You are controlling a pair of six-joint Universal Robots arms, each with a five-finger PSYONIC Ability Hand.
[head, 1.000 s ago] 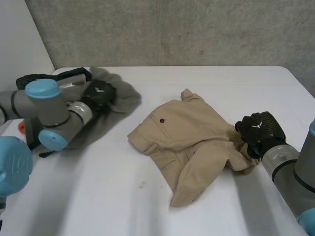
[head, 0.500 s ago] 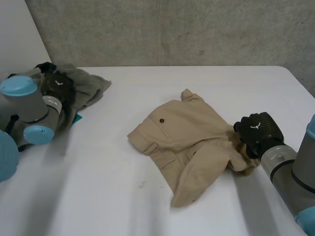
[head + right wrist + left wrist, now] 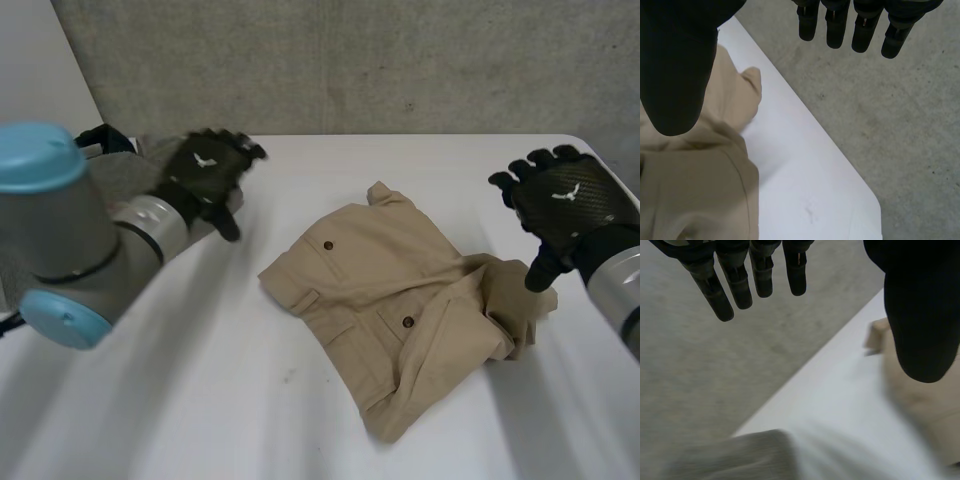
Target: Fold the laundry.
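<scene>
shorts [image 3: 400, 310] crumpled; grey cloth [image 3: 150, 152] partly hidden; left robot hand [image 3: 205, 172], right robot hand [image 3: 565, 202] spread empty.

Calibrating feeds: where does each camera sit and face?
Head view: behind the arms, looking down at the table, tan shorts, grey garment; both arms, left hand, right hand show.
Left wrist view: on that wrist, along the open left hand toward the tan shorts.
Right wrist view: on that wrist, along the open right hand over the tan shorts.
Shared: tan shorts, in all three.
</scene>
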